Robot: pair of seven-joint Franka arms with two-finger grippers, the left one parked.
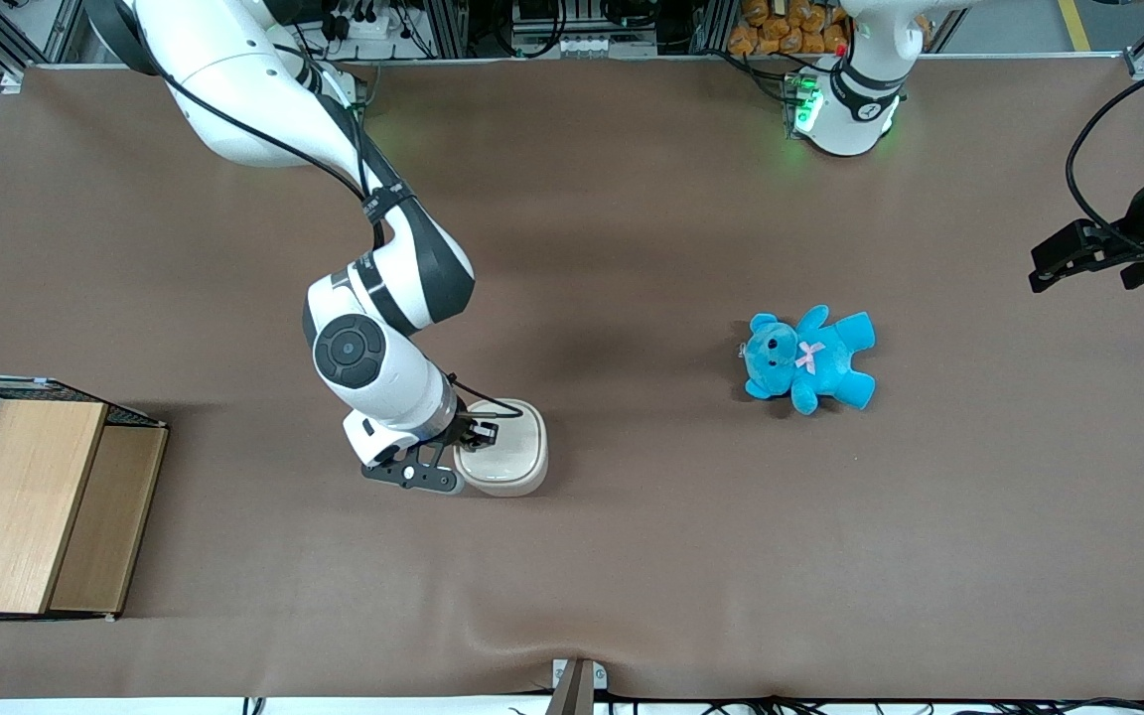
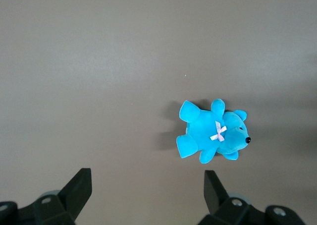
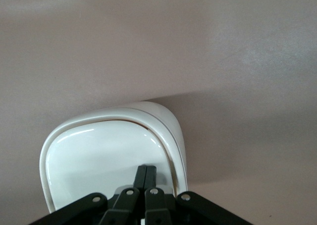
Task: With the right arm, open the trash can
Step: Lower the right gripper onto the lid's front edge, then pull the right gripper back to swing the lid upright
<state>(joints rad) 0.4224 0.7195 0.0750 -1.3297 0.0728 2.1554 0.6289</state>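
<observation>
The trash can (image 1: 504, 459) is a small cream-white rounded tub with a smooth lid, standing on the brown table. Its lid looks down, with a thin tan gap along one edge in the right wrist view (image 3: 99, 155). My right arm (image 1: 373, 348) reaches down over it. The gripper (image 1: 478, 433) is shut, its two black fingers pressed together with nothing between them. The fingertips (image 3: 146, 171) rest on the lid close to its rim, at the edge of the can nearest the arm.
A blue teddy bear (image 1: 810, 359) lies on the table toward the parked arm's end, also in the left wrist view (image 2: 213, 134). A wooden box with wire mesh (image 1: 21, 506) stands at the working arm's end of the table.
</observation>
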